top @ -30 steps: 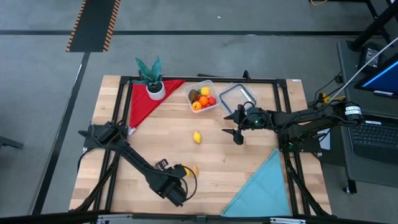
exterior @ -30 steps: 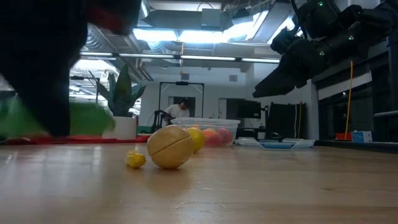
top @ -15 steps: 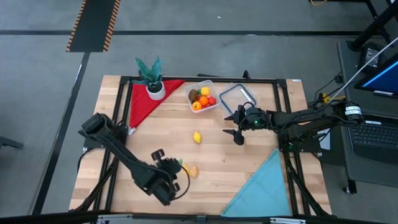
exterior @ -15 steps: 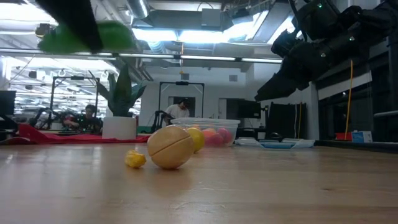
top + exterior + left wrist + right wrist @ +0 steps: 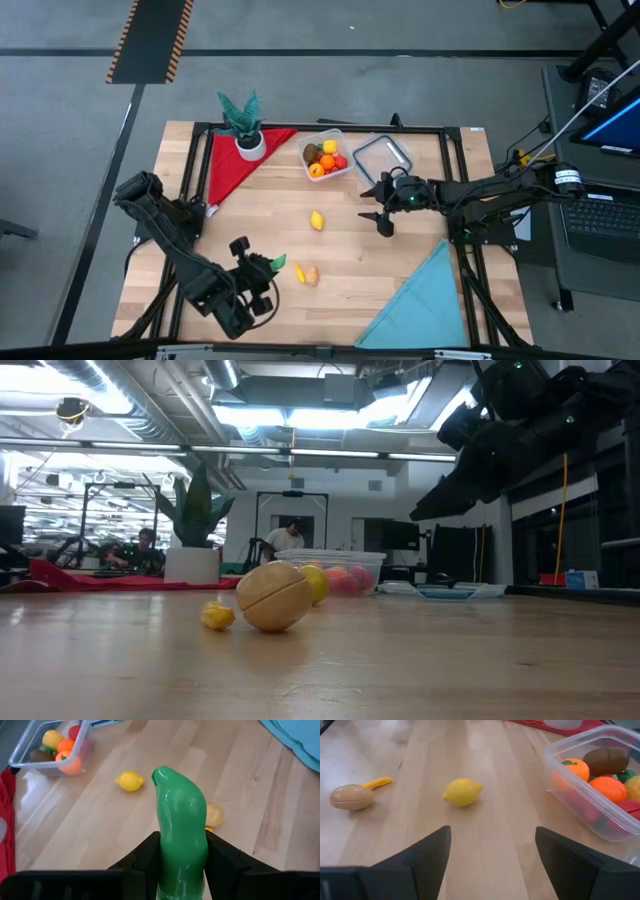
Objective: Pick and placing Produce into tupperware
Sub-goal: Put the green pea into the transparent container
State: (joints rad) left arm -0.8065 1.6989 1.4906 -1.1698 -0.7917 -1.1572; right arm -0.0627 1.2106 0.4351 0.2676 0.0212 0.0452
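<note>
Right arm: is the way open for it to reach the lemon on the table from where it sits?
Probably yes. The right gripper hangs open, and the right wrist view shows only bare wood before the lemon. The left gripper, shut on a green piece, is well off to the side.

My left end effector [image 5: 182, 870] has matt black plastic-looking fingers [image 5: 145, 857] pressed on a smooth, glossy green vegetable [image 5: 181, 827] that reads as moulded plastic with a soft sheen. The worktop [image 5: 350, 260] under me is pale planked wood with visible grain and a light satin finish. The tupperware [image 5: 47, 767] is clear, shiny plastic with translucent walls, and the pieces inside look smooth. The lemon [image 5: 463, 791] has a faintly dimpled, semi-matt skin; the tan piece [image 5: 351, 796] is smooth with a seam. The red cloth [image 5: 232, 160] and blue cloth [image 5: 425, 295] look like soft matt fabric. My right end effector [image 5: 492, 855] fingers are matt black.
</note>
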